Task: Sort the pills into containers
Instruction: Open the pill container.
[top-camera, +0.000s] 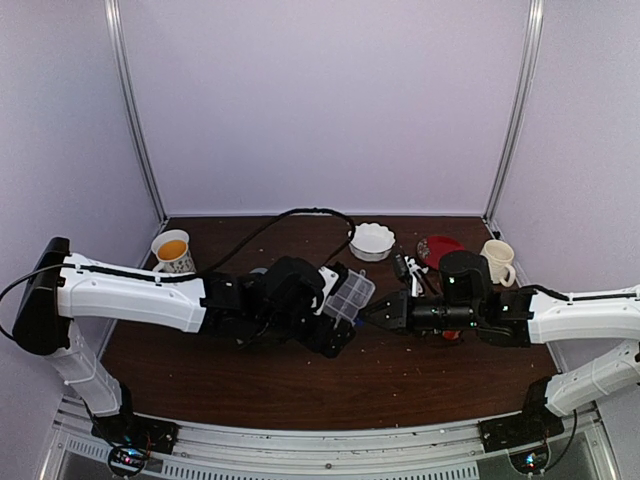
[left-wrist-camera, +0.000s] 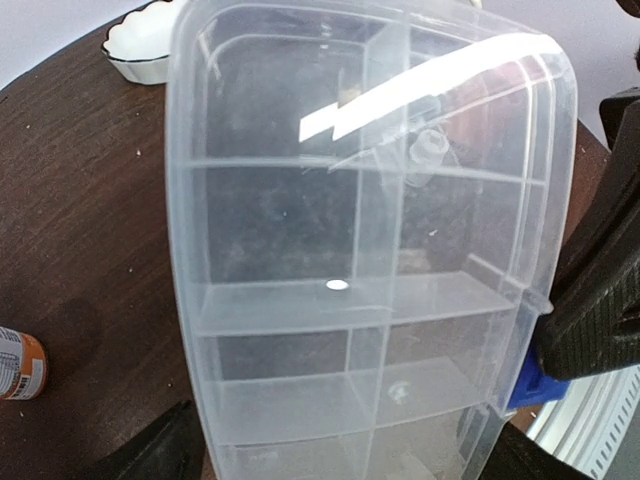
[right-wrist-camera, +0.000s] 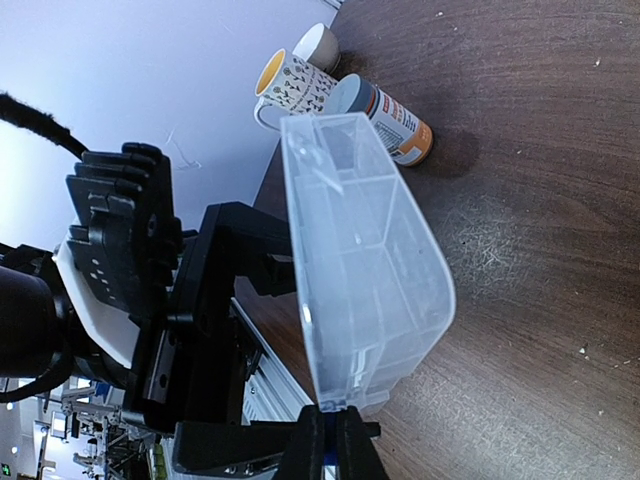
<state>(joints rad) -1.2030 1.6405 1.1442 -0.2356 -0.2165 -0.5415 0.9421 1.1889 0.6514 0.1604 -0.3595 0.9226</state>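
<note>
The clear organizer box (top-camera: 349, 296) is lifted off the table and tilted, its lid closed. My left gripper (top-camera: 337, 327) is shut on its near end; in the left wrist view the box (left-wrist-camera: 300, 230) fills the frame, with my left gripper (left-wrist-camera: 335, 462) at the bottom. My right gripper (top-camera: 369, 314) is shut on the latch tab at the box's edge. The right wrist view shows the box (right-wrist-camera: 365, 270) edge-on, above my right gripper (right-wrist-camera: 335, 428). The compartments look empty. A bright white spot (left-wrist-camera: 337, 285) may be a pill or glare. I cannot make out any pills for certain.
A white scalloped bowl (top-camera: 372, 241) stands at the back, with a red plate (top-camera: 440, 247) and a cream mug (top-camera: 497, 262) to its right. A mug of yellow liquid (top-camera: 172, 250) stands at the back left. An orange bottle (right-wrist-camera: 395, 125) stands beside the mugs (right-wrist-camera: 290, 80).
</note>
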